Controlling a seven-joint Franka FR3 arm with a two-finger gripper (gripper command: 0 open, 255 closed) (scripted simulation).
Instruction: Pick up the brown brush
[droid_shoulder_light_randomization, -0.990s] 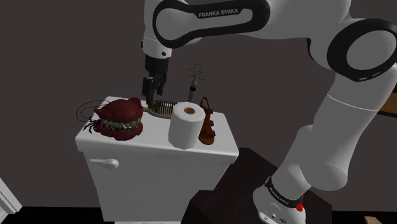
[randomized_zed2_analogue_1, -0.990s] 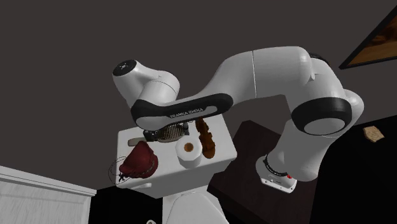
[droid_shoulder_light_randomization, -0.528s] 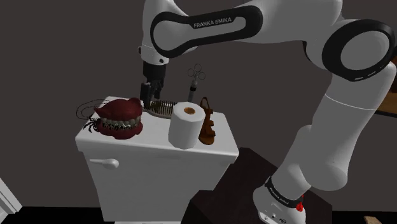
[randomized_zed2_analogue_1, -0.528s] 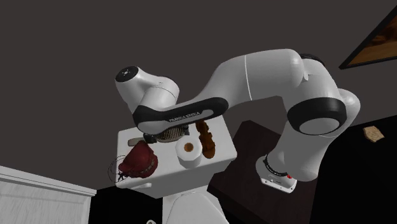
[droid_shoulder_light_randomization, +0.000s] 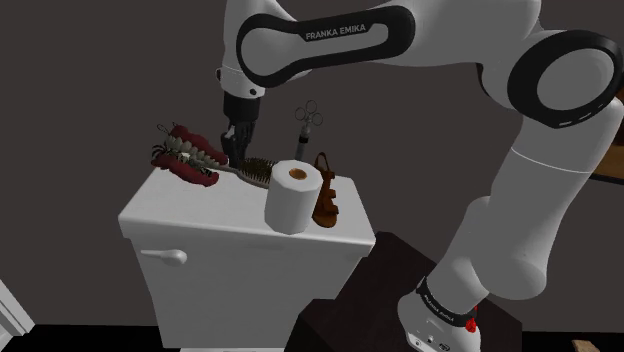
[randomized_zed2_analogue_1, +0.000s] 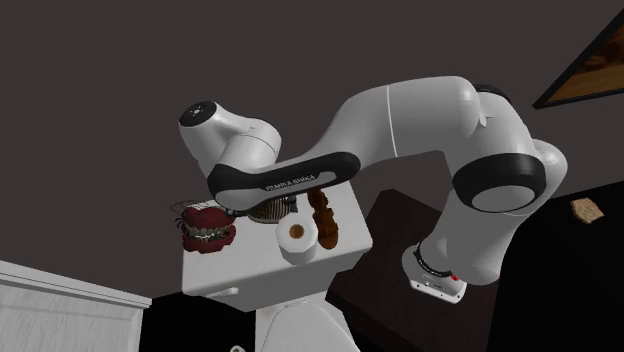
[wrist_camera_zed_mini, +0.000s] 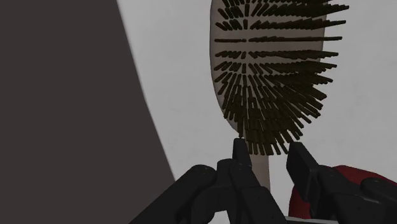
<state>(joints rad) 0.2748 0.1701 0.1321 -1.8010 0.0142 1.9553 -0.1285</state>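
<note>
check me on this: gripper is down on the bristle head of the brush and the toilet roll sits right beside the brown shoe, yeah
Not quite. The gripper is at the handle of the brush, its fingers on either side of the handle just below the bristles, not on the bristle head. The wrist view shows this. The toilet roll does sit right beside the brown shoe.

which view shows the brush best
Wrist view: the brush is close, bristles clear, handle between the gripper fingers. Shoulder view shows it small beside the toilet paper roll; in the second exterior view the arm covers most.
</note>
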